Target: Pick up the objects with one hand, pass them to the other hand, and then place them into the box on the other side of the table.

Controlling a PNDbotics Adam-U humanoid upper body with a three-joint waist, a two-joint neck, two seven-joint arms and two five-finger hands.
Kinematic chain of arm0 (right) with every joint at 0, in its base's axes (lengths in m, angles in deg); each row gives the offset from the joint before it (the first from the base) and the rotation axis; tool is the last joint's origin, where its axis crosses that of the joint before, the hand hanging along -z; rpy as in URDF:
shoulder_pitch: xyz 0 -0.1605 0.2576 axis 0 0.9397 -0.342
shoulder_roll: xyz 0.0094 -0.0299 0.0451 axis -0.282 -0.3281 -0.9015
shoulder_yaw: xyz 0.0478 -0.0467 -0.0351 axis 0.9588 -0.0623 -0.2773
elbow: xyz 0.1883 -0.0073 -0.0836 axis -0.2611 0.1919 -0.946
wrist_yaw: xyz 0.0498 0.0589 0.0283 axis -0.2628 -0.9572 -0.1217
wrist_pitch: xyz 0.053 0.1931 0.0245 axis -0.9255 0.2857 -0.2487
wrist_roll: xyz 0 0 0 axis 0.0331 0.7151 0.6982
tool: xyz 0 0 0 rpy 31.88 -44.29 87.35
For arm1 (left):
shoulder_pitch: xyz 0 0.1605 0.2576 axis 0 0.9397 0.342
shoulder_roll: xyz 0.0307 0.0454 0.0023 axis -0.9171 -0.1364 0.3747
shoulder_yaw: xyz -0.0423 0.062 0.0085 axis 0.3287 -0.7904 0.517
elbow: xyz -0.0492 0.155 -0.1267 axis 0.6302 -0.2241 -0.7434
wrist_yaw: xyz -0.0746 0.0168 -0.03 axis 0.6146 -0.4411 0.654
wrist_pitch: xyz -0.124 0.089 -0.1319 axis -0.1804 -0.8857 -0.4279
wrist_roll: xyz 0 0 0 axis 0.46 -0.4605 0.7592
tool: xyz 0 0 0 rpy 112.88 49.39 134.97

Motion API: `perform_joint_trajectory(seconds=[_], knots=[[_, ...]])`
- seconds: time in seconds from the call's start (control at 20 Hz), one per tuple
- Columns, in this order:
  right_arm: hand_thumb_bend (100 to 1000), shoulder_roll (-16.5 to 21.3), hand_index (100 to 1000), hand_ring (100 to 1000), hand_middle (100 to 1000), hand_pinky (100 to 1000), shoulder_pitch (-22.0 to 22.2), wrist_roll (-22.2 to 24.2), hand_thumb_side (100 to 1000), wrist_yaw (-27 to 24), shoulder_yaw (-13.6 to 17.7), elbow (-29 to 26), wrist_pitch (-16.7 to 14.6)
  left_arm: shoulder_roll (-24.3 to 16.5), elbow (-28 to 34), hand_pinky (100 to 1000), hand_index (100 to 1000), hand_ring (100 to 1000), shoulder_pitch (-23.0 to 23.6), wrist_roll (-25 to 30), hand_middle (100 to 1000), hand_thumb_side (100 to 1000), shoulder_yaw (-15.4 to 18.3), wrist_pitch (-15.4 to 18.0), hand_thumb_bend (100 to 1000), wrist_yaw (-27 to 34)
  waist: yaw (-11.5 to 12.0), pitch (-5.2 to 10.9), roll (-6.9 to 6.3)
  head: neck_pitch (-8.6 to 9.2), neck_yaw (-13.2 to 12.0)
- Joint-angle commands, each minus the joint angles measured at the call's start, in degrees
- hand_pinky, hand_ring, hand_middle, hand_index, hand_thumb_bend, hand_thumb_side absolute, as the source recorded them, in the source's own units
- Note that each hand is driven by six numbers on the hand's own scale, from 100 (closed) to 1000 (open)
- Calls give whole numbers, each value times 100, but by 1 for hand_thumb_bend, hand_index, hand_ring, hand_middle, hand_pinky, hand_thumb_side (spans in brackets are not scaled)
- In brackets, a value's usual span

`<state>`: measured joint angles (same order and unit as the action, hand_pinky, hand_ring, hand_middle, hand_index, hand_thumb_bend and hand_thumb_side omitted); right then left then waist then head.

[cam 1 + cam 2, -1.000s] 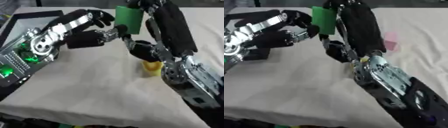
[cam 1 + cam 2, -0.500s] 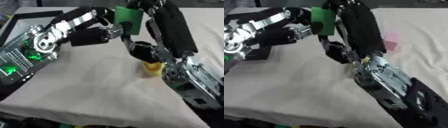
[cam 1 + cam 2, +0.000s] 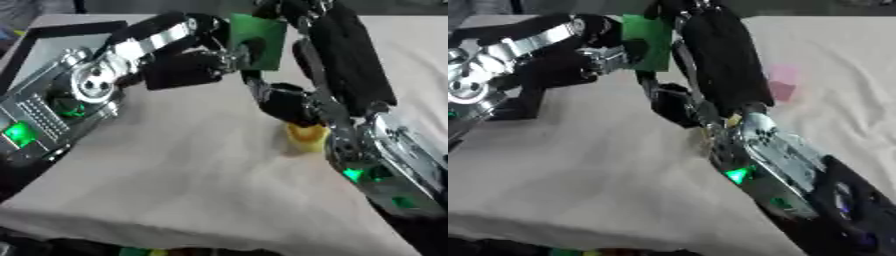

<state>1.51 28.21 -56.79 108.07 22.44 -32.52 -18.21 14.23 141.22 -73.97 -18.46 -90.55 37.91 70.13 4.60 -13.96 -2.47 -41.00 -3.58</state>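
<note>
Your left hand has barely moved over the last second, and its fingers still touch the near edge of the green block, though whether they grip it I cannot tell. The block is held aloft above the table's far middle in your right hand, whose fingers curl round it. Handover looks underway, not complete; a yellow object and a pink object wait on the right half.

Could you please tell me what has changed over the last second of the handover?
The left hand has barely moved, its fingers still at the flat green block, which the right hand still holds up. The yellow cup and pink block stayed put on the cloth.
</note>
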Motion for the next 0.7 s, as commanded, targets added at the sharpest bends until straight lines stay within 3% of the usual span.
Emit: perform_joint_trajectory(seconds=[0.05,0.4,0.55,0.7], knots=[[253,29,499,766,608,748,-105,-58,100,-49,19,-120,-30,-20,66,1000,820,864,-96,-56,769,773,-12,-72,194,87,-1,65,-62,23,-21],[251,22,497,765,606,745,-101,-120,100,-104,16,-120,-71,2,66,1000,745,856,-102,-146,750,663,-55,-183,101,183,-4,63,-61,21,-38],[251,22,497,766,606,745,-98,-134,100,-119,16,-120,-75,13,66,1000,703,849,-93,-176,735,536,-63,-233,100,227,-3,64,-63,21,-35],[250,20,497,766,606,744,-92,-138,100,-137,13,-120,-80,30,66,1000,666,841,-83,-283,716,470,-52,-280,100,311,-1,61,-65,24,-33]])
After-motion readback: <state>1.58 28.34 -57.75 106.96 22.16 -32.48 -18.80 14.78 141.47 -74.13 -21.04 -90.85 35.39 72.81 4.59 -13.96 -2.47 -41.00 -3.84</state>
